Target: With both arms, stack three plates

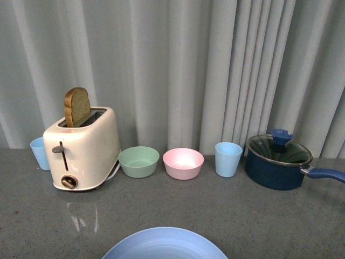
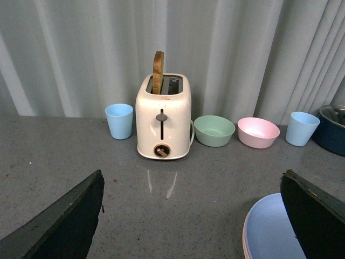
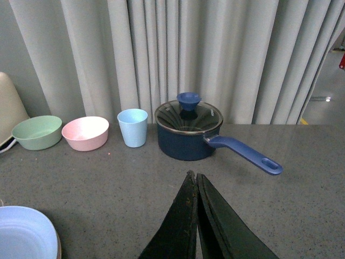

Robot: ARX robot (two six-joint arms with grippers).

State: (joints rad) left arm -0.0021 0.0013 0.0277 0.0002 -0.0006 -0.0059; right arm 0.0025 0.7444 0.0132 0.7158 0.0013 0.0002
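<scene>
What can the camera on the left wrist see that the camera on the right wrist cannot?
Only the left wrist view shows the whole toaster with its slice of bread, a blue cup left of the toaster, and the left gripper's fingers spread wide. Only the right wrist view shows the whole blue saucepan with its long handle, and the right gripper's fingers pressed together. Both show the green bowl, the pink bowl, the blue cup beside the saucepan and the light blue plate.
</scene>
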